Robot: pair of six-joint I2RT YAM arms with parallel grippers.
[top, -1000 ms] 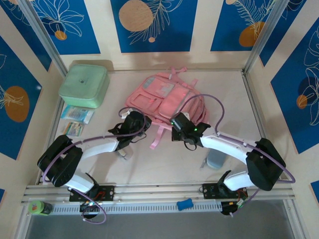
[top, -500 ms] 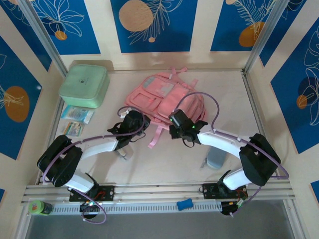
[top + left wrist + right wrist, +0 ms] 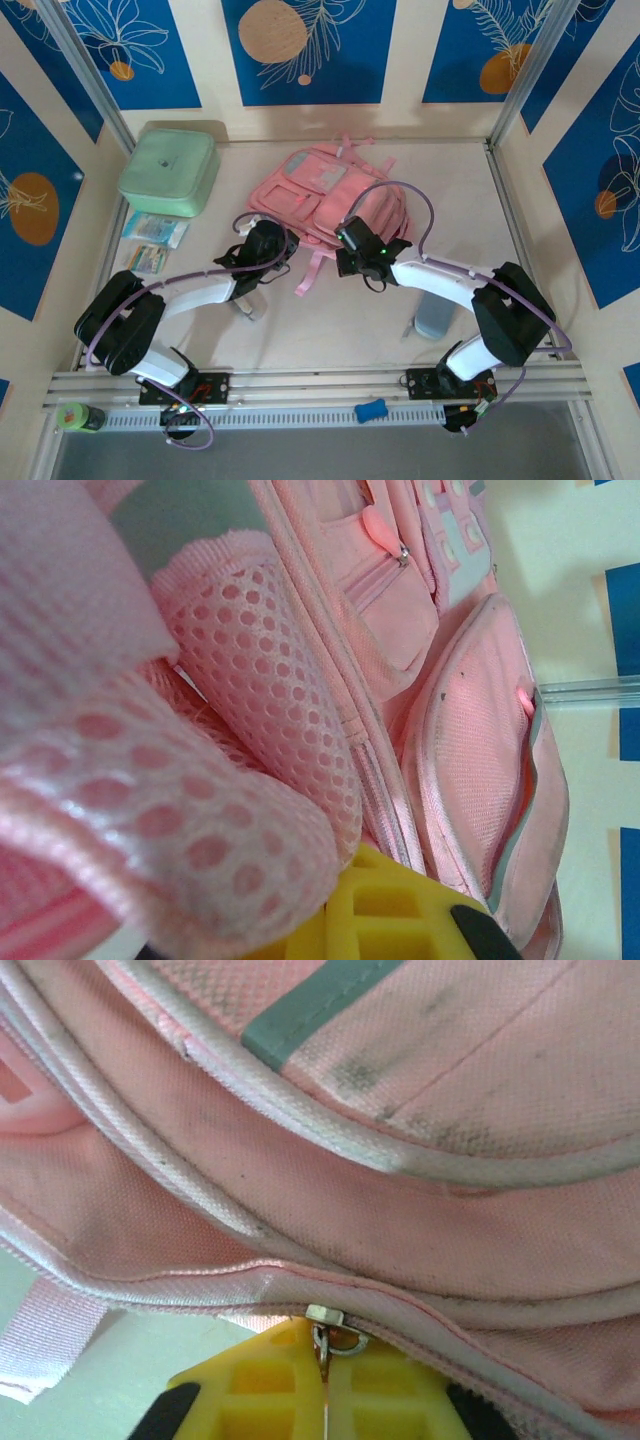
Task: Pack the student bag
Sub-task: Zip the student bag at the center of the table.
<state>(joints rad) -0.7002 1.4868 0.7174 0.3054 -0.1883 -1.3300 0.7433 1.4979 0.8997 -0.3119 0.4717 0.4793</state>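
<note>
I've got the student bag [image 3: 322,190] lying flat by the table's [image 3: 470,200] far edge, about centre. Right gripper [image 3: 325,1400] is pinched on its zipper pull [image 3: 330,1334] at the near end. Left gripper [image 3: 270,240] is closed against the mesh [image 3: 270,700]; can't tell if it's grabbing any.

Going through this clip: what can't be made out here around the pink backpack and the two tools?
- Student bag inside: top view, its fabric hides it.
- What the left tool clamps: left wrist view, the mesh strap covers its tips.
- Packets print: top view, too small.
</note>
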